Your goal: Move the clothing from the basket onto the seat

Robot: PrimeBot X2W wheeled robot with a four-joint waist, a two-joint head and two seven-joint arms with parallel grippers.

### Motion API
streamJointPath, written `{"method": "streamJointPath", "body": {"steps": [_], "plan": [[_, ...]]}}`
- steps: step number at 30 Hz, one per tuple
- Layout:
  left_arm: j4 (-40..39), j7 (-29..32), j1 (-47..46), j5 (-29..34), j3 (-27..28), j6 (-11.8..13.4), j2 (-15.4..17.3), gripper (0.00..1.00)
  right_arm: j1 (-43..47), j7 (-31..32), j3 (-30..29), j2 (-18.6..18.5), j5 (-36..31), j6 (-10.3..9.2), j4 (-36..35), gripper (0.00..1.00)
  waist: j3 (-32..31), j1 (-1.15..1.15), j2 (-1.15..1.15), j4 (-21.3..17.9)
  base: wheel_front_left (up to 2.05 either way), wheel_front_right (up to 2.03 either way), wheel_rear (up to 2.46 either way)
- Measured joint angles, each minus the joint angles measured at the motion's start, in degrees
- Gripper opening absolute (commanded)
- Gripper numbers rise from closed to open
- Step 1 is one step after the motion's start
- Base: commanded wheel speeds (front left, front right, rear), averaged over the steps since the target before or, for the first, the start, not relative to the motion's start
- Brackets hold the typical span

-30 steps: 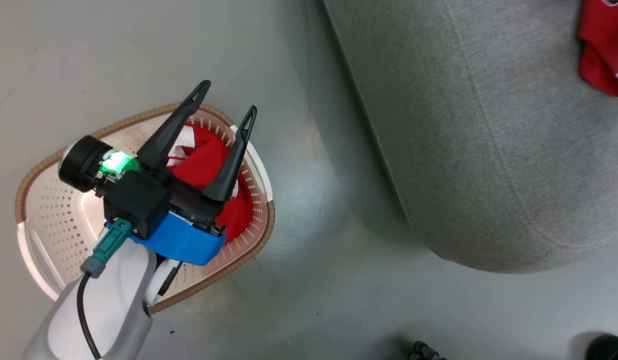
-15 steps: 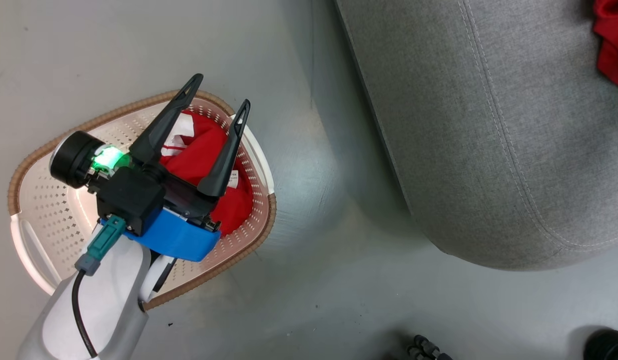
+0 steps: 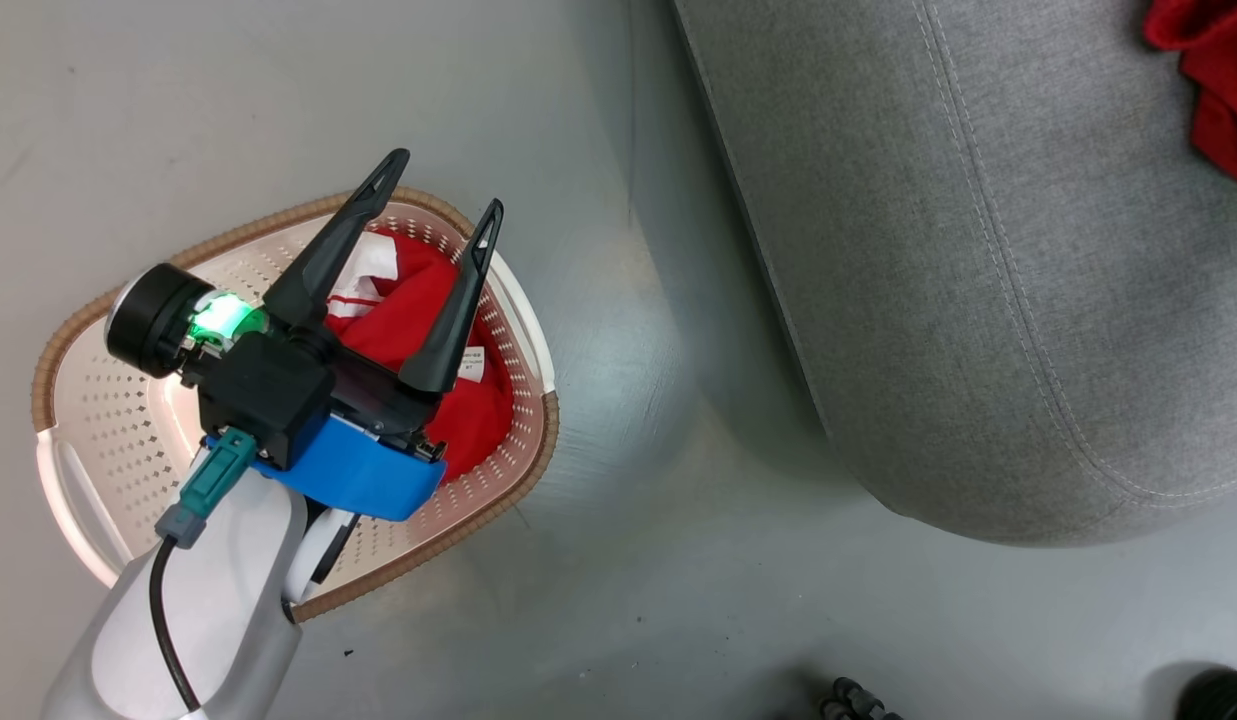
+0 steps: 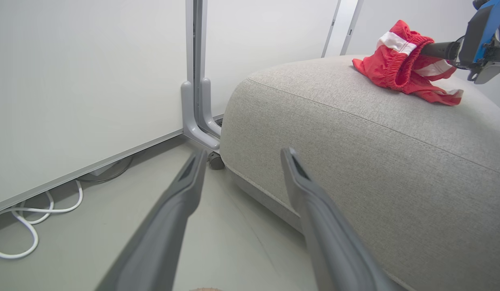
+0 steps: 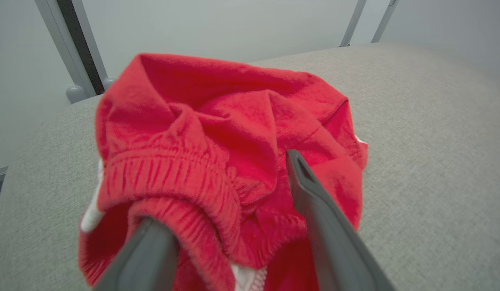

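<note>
The cream perforated basket (image 3: 98, 430) with a brown rim stands on the floor. Red clothing (image 3: 473, 415) with white trim and a small tag is bunched in its right end. My left gripper (image 3: 446, 185) hovers open above that clothing, holding nothing; in its own wrist view the left gripper (image 4: 243, 153) points toward the grey seat (image 4: 355, 161). A second red garment (image 4: 395, 60) lies on the seat (image 3: 978, 250). My right gripper (image 5: 225, 190) is open at that garment (image 5: 233, 113), whose elastic waistband drapes over and hides one fingertip.
A white partition panel on a grey post (image 4: 195, 81) stands behind the seat, with a caster (image 4: 214, 161) at its foot. White cables (image 4: 27, 218) lie on the grey floor. Dark objects (image 3: 848, 700) show at the head view's bottom edge.
The head view has shifted slightly as the camera moved. My left gripper stays open above the basket in about the same place over the clothing.
</note>
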Motion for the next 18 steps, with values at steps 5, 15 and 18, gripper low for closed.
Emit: {"method": "streamJointPath", "body": {"steps": [5,15,18], "plan": [[0.42,0.00,0.00,-0.01,0.12,0.00,-0.52,1.00,0.39,0.00,0.85,0.27,-0.23,0.00,0.42,1.00,-0.90,0.00,0.00,0.09,0.00,0.00,0.00],[2.11,0.00,0.48,-0.54,0.15,-0.02,-3.45,1.00,5.02,0.00,4.36,0.74,-1.63,0.00,0.37,1.00,-5.45,0.00,0.00,0.83,0.00,0.00,0.00],[3.05,0.00,1.35,-1.02,0.23,-0.03,-4.57,1.00,6.61,0.00,5.26,0.97,-1.88,0.00,0.49,1.00,-7.47,0.00,0.00,1.16,0.00,0.00,0.00]]}}
